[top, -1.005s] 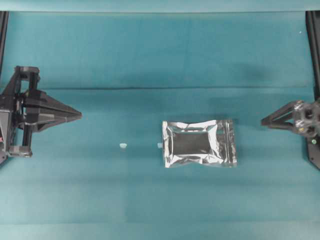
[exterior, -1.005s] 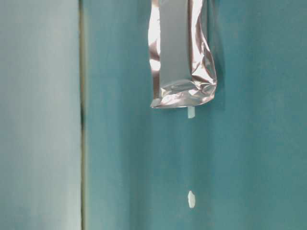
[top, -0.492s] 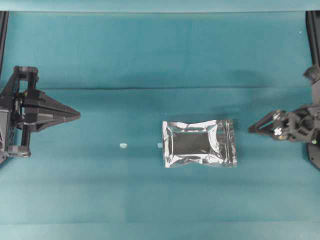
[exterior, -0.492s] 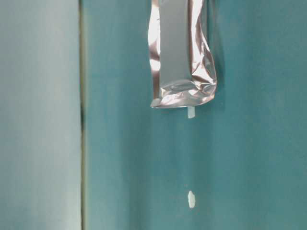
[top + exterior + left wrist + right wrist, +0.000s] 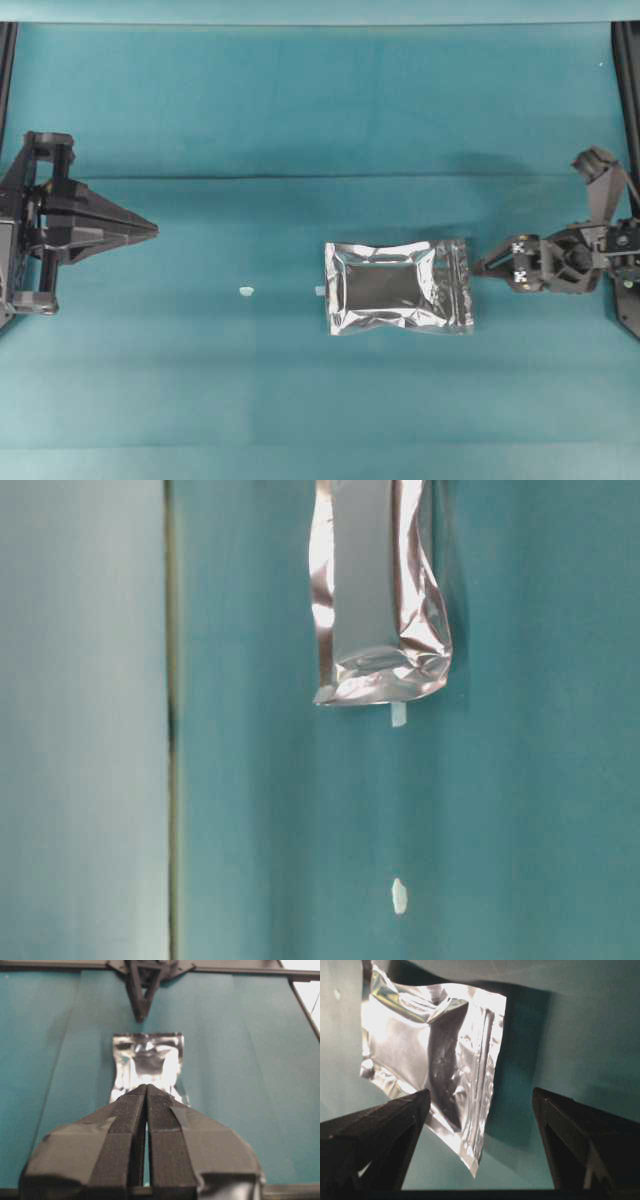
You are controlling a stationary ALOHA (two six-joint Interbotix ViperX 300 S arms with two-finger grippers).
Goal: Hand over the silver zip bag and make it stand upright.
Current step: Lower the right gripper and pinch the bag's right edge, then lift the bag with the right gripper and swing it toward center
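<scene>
You're lining the right gripper (image 5: 480,1105), jaws spread wide, just short of the silver zip bag (image 5: 398,287) lying flat mid-table (untouched). Next, straddle its zip edge. Beyond, the left gripper (image 5: 152,229) is waiting, pinched empty.

Bare cloth (image 5: 300,110) around silver zip bag (image 5: 398,287); white specks (image 5: 246,291) alongside.
</scene>
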